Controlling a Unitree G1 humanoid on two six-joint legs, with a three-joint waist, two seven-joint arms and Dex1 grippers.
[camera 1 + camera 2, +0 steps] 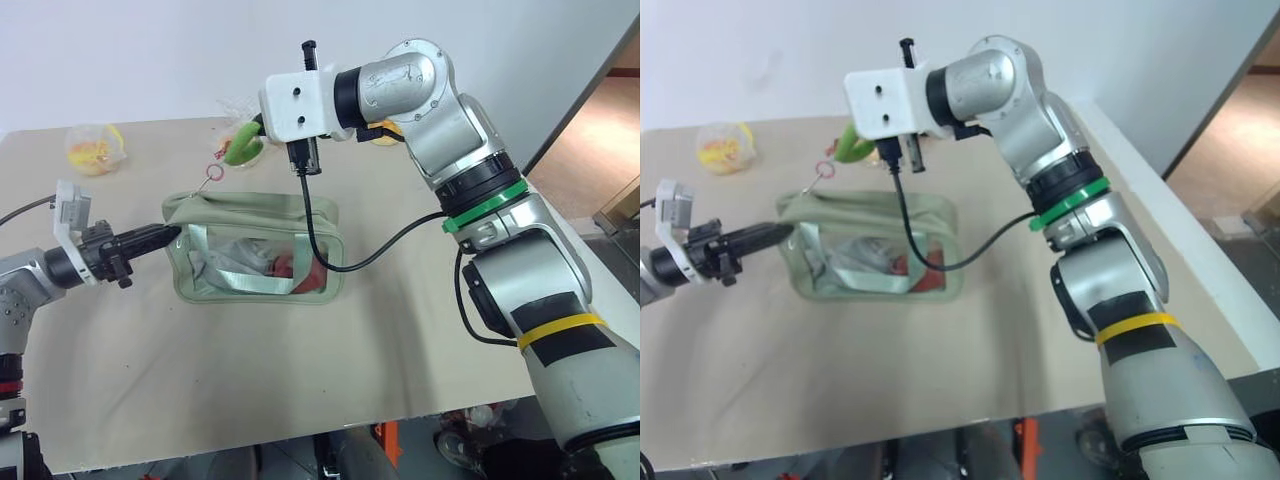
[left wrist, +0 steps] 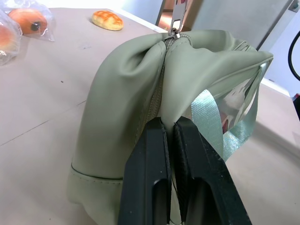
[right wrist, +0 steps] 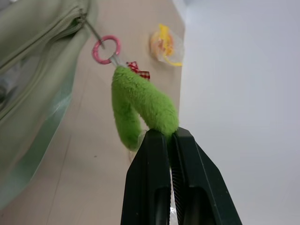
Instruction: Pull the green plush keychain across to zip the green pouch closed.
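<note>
The green pouch (image 1: 255, 250) lies in the middle of the table, its clear window facing me. My left gripper (image 1: 172, 236) is shut on the fabric at the pouch's left end, pinching it beside the zipper seam (image 2: 159, 93). The green plush keychain (image 3: 140, 105) hangs in the air just behind the pouch's left end, with my right gripper (image 3: 163, 135) shut on its fuzzy loop. A pink ring (image 3: 106, 49) and a metal link join the plush to the zipper slider (image 2: 174, 33), and the link is pulled taut.
A clear bag of yellow items (image 1: 95, 148) sits at the table's far left. Wrapped orange buns (image 2: 26, 21) and a loose bun (image 2: 108, 20) lie behind the pouch. A black cable (image 1: 318, 235) droops from my right wrist over the pouch. The table edge (image 1: 560, 225) runs along the right.
</note>
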